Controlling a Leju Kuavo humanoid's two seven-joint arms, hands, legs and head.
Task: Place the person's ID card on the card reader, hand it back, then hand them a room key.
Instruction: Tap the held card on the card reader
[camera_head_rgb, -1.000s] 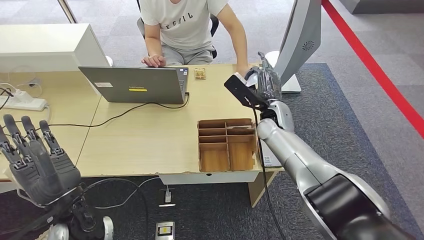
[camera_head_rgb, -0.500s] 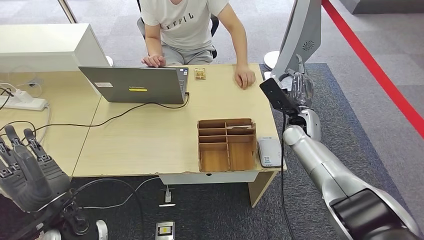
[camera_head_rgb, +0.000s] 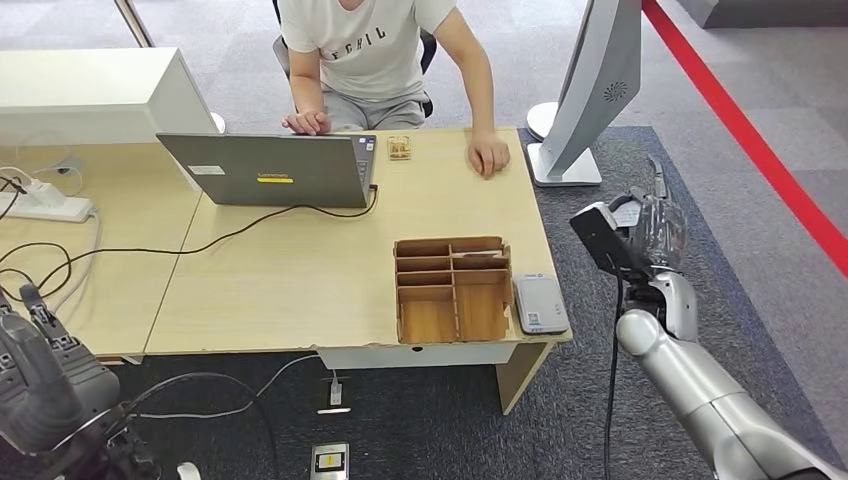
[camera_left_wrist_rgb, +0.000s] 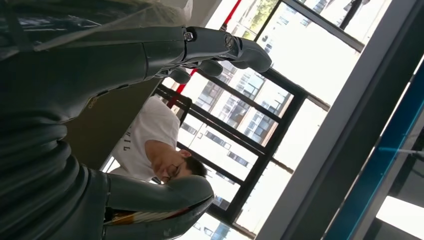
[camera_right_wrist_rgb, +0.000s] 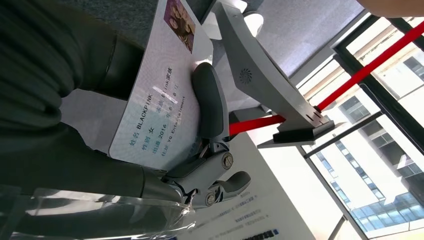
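White-grey card reader (camera_head_rgb: 540, 304) lies at lower centre-right of the head view, on the desk (camera_head_rgb: 300, 270) edge beside the wooden tray (camera_head_rgb: 454, 289), long axis running up-frame. Right hand (camera_head_rgb: 655, 225), right of it and off the desk, is nearer. Left hand (camera_head_rgb: 35, 375), lower left, fingers apart, holds nothing.
Right wrist view: thumb pins the ID card (camera_right_wrist_rgb: 155, 100), long axis diagonal, photo end upper centre.
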